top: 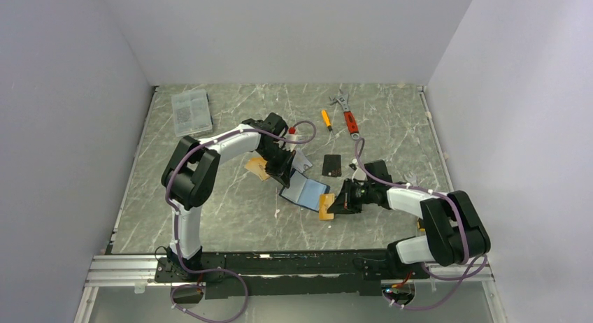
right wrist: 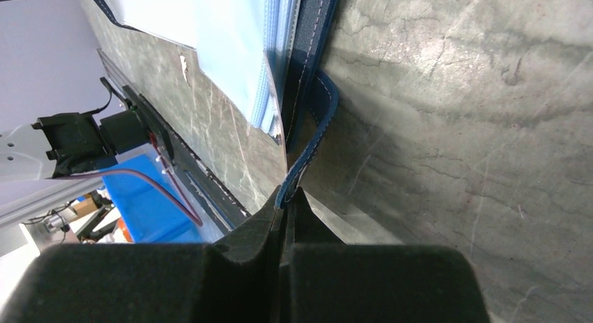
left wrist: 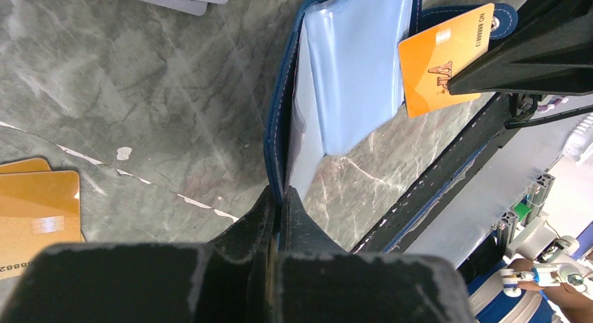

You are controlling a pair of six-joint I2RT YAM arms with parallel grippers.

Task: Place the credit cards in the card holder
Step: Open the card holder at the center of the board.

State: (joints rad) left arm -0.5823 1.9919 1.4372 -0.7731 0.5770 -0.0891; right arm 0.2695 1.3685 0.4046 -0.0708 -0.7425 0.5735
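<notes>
Card holder (top: 305, 191) lies open near the middle of the tabletop (top: 231, 218), pale blue lining up; it sits between the two grippers. Left gripper (left wrist: 280, 195) clenched on the holder's far-left edge, fingers pressed together over the navy rim. Right gripper (right wrist: 285, 197) clenched on an orange card (right wrist: 316, 120) at the holder's opposite, near-right side; strap bowed between the fingers and the cover. That card (left wrist: 444, 64) overlaps the snap tab just behind it. Two more orange cards (left wrist: 35, 218) flat on the tabletop left of the left gripper, apart from the holder; silvery cards (top: 302, 160) and a black card (top: 332, 164) lie on the far side of the holder.
</notes>
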